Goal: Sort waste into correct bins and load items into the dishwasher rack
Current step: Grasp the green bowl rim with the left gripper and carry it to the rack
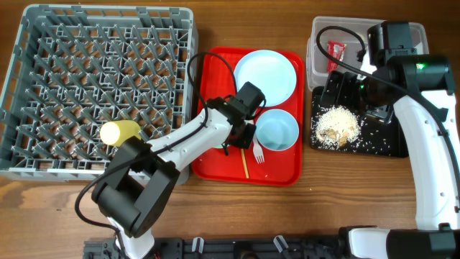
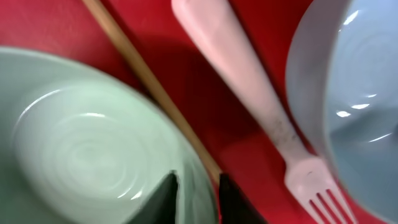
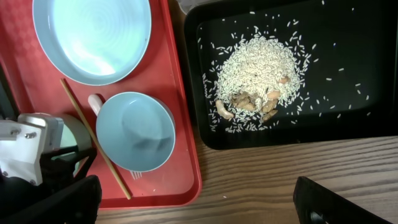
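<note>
My left gripper [image 2: 198, 194] is closing on the rim of a pale green bowl [image 2: 81, 143] on the red tray [image 1: 215, 162]. Beside it lie a wooden chopstick [image 2: 155, 93], the white fork [image 2: 261, 106] and a pale blue bowl [image 1: 277, 130]. The pale blue plate [image 1: 266, 75] lies at the tray's back. The yellow-green cup [image 1: 118, 132] lies in the grey rack [image 1: 43, 43]. My right gripper [image 3: 193, 208] is open and empty, high above the black tray [image 3: 348, 37], which holds the food scraps [image 3: 258, 78]. The red wrapper [image 1: 336, 54] is in the clear tub [image 1: 316, 29]. The tissue is hidden.
The rack fills the left of the table. The right arm covers much of the clear tub. Loose grains lie scattered over the black tray [image 1: 388, 144]. Bare wood [image 1: 345, 194] runs along the front edge.
</note>
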{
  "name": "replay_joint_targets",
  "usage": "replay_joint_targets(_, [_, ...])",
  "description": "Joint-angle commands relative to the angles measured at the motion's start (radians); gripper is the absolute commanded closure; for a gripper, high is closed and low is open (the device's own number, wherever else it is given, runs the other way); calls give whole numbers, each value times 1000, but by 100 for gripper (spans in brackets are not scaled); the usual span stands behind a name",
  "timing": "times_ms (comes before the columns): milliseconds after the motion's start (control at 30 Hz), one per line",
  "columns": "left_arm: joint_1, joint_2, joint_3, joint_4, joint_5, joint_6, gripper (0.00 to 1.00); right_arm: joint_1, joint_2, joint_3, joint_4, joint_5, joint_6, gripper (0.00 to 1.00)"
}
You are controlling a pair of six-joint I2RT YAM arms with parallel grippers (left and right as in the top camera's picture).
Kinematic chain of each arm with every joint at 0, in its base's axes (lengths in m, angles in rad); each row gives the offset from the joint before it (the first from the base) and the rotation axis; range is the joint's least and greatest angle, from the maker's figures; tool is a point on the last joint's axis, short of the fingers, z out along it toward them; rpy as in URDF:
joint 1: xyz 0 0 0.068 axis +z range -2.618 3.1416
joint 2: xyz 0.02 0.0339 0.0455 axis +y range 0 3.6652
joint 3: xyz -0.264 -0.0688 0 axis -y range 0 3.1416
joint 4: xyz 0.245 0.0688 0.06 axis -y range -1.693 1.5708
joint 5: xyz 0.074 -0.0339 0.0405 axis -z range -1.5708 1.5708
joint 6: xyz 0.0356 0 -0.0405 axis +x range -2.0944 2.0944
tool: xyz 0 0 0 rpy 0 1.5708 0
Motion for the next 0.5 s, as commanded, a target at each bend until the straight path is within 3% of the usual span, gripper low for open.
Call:
replay_joint_targets(0, [-5,10,-16,7,-15,-1,94,-1,-21,23,-3,20,-9,0])
replay_joint_targets(167, [-5,5,42,-39,-14,-1,96,-1,-21,23,-9,21,-9,0])
replay_joint_targets(333, [7,-72,270,-243,-14,15,96,-1,-21,23,-8,20,-9,0])
replay_joint_targets(467, [88,-183,370,-256,-10,38,96,-1,-21,23,-9,21,-10,0])
